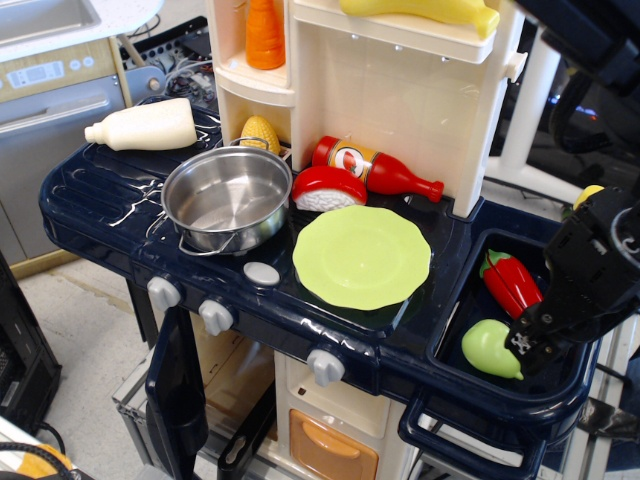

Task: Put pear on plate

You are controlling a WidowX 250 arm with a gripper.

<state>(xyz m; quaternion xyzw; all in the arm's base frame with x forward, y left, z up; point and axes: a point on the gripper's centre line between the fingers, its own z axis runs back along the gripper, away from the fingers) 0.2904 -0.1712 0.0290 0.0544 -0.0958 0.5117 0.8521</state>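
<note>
The light-green pear (488,347) lies in the dark blue sink basin (470,385) at the right of the toy kitchen. The round lime-green plate (361,256) with a wavy rim sits on the stovetop, left of the sink. My black gripper (527,345) hangs low over the sink, its tip right beside the pear's right end. I cannot tell whether its fingers are open or shut. It covers the lower part of the red chili pepper (510,282).
A steel pot (227,198) stands left of the plate. A ketchup bottle (375,169), a red sushi piece (327,187) and corn (260,132) lie behind. A white bottle (148,125) lies at the far left. The cream cabinet wall (400,90) rises behind the plate.
</note>
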